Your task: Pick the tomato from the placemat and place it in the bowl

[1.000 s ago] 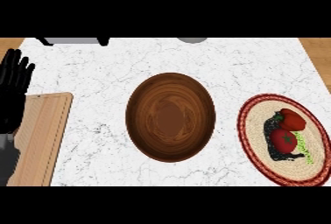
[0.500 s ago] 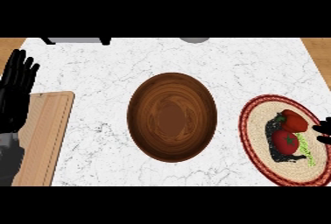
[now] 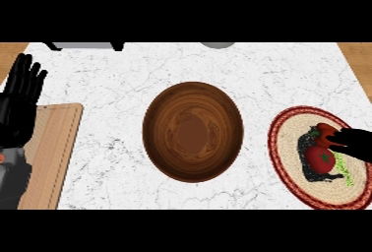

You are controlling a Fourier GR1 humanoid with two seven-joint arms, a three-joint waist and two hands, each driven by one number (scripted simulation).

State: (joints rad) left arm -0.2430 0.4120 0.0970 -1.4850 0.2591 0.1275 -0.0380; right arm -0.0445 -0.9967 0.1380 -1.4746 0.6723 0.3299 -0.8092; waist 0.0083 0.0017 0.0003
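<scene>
A red tomato (image 3: 320,156) lies on a round woven placemat (image 3: 291,133) with a red rim, at the right of the counter. Another red piece (image 3: 325,131) sits just above it on a dark patch. My right hand (image 3: 356,145) comes in from the right edge over the placemat, its fingertips reaching the red piece above the tomato; how its fingers stand is not clear. A brown wooden bowl (image 3: 193,131) stands empty in the middle of the counter, left of the placemat. My left hand (image 3: 20,96) rests open at the far left, fingers up.
A light wooden cutting board (image 3: 51,152) lies at the left edge, partly under my left forearm. The counter top (image 3: 116,74) is white marble. Dark and grey items show at the back edge.
My right hand has come in from the right edge and moved left over the placemat to the red piece above the tomato. The left hand has hardly moved.
</scene>
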